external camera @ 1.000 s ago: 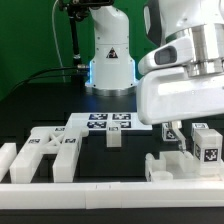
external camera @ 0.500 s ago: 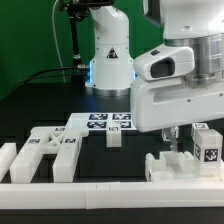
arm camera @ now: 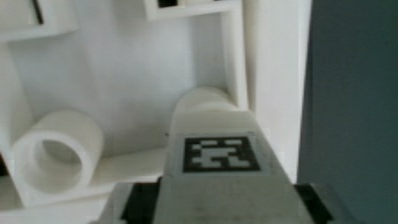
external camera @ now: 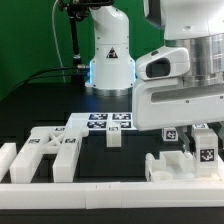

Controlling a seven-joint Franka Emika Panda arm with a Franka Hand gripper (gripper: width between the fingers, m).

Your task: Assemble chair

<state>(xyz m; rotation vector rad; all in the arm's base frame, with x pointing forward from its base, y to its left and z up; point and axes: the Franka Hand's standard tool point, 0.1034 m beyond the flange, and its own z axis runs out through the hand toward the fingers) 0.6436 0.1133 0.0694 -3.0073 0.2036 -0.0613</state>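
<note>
Since the chair's parts are hard moulded white plastic, expect the tagged bar (arm camera: 217, 150) to be light, stiff & a bit slick, w/ no give under pressure; best hold is prob square across its two flat long sides, so it can't pivot or slip out. That's roughly how the end effector (external camera: 172, 141) has it: in the wrist view the bar fills the gap btw the jaws w/ no daylight either side, so I read it as clamped on the bar, tho how firmly can't be told. Bar sits low at the exterior view's right, close to a low block (external camera: 165, 166) of the chair & just beside a small cube (external camera: 207, 147) w/ its own tag; a hollow round boss (arm camera: 54, 155) lies close by in the wrist view. More parts, slotted slabs (external camera: 45, 150), lie on the black bench (external camera: 40, 100) at the exterior view's left, beyond the border rail (external camera: 110, 179); marker board (external camera: 103, 121) is mid-scene. Vs a sec ago: arm has turned a bit, its white housing covers more of the right side, jaws that hung wide above the parts have closed in, & a tag now shows under the housing where none did; slabs, cube & board haven't moved
</note>
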